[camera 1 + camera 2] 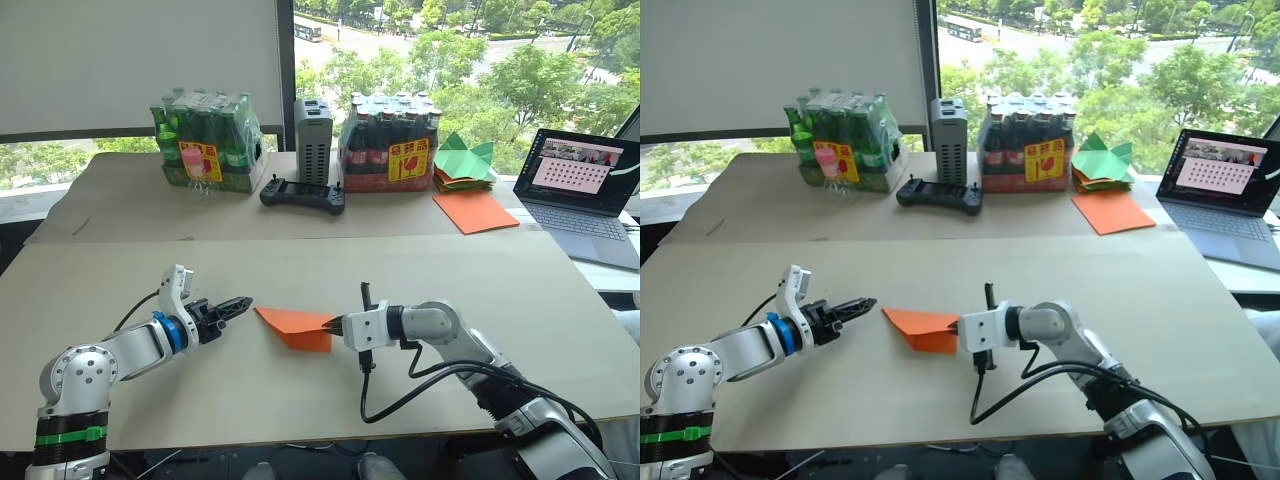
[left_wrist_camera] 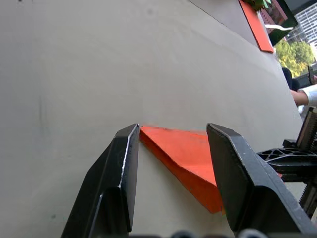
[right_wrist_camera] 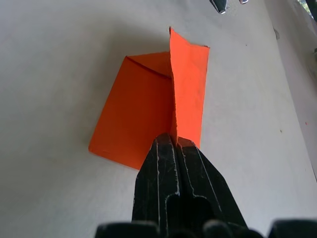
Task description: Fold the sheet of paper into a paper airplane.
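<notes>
No label reads clearly. My right jaws (image 1: 338, 323) pinch the folded sheet of paper (image 1: 297, 325); my left jaws (image 1: 243, 301) gape beside its tip.

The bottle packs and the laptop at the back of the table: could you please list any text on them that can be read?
Green bottle pack: yellow label with red characters, too small to read.
Dark bottle pack: the same kind of label, too small to read.
Laptop: rows of marks on the screen, too blurred to read.
Nothing else bears readable text.

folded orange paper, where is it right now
The folded orange paper lies on the near table, between the two grippers: pinched at its edge by the right gripper, the open left gripper just short of its point.
</notes>
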You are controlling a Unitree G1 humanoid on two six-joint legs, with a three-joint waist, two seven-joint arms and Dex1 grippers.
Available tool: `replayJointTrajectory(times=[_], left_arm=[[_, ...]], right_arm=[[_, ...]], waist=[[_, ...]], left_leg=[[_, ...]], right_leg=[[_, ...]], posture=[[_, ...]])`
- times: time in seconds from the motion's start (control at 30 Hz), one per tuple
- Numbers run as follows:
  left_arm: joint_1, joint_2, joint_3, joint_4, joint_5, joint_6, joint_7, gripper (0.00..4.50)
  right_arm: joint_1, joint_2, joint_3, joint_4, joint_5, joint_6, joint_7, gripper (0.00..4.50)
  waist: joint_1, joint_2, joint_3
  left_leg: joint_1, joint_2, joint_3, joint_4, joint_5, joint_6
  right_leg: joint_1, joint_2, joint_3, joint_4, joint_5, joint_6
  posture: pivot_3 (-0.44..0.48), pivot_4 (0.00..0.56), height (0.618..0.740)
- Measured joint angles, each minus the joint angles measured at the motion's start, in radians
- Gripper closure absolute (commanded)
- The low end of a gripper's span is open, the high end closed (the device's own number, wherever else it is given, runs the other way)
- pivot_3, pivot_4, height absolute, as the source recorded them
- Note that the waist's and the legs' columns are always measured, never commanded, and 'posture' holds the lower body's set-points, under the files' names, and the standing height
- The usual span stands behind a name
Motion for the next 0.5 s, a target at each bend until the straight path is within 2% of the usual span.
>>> replayJointTrajectory(times=[0.17,0.3,0.43,0.5], left_arm=[[-0.027,0.086,-0.14,-0.002,0.205,-0.12,-0.213,2.22],[-0.068,0.101,-0.221,0.04,0.347,-0.228,-0.349,2.22],[-0.104,0.101,-0.268,0.11,0.452,-0.313,-0.453,3.31],[-0.129,0.1,-0.27,0.133,0.484,-0.344,-0.5,4.07]], right_arm=[[0.0,0.003,0.0,0.001,0.001,0.0,0.0,4.44],[0.0,0.009,-0.001,0.0,0.002,0.001,0.0,4.44],[0.0,0.009,-0.002,0.0,0.002,0.002,-0.001,4.5],[0.0,0.009,-0.003,0.0,0.002,0.003,-0.001,4.5]], waist=[[0.002,0.0,0.0],[0.002,0.0,0.0],[0.001,0.0,0.0],[0.001,0.0,0.0]], left_leg=[[0.0,0.0,0.0,0.0,0.0,0.0],[0.0,0.0,0.0,0.0,0.0,0.0],[-0.001,0.0,0.001,0.0,0.0,0.0],[-0.001,0.0,0.001,0.0,0.0,0.0]], right_leg=[[0.0,0.0,0.0,-0.001,0.0,0.0],[0.0,0.0,0.0,-0.001,0.0,0.0],[0.0,0.0,0.0,-0.001,0.0,0.0],[0.0,0.0,0.0,-0.001,0.0,0.0]], posture=[[0.0,0.15,0.74],[0.0,0.15,0.74],[0.0,0.15,0.74],[0.0,0.15,0.74]])
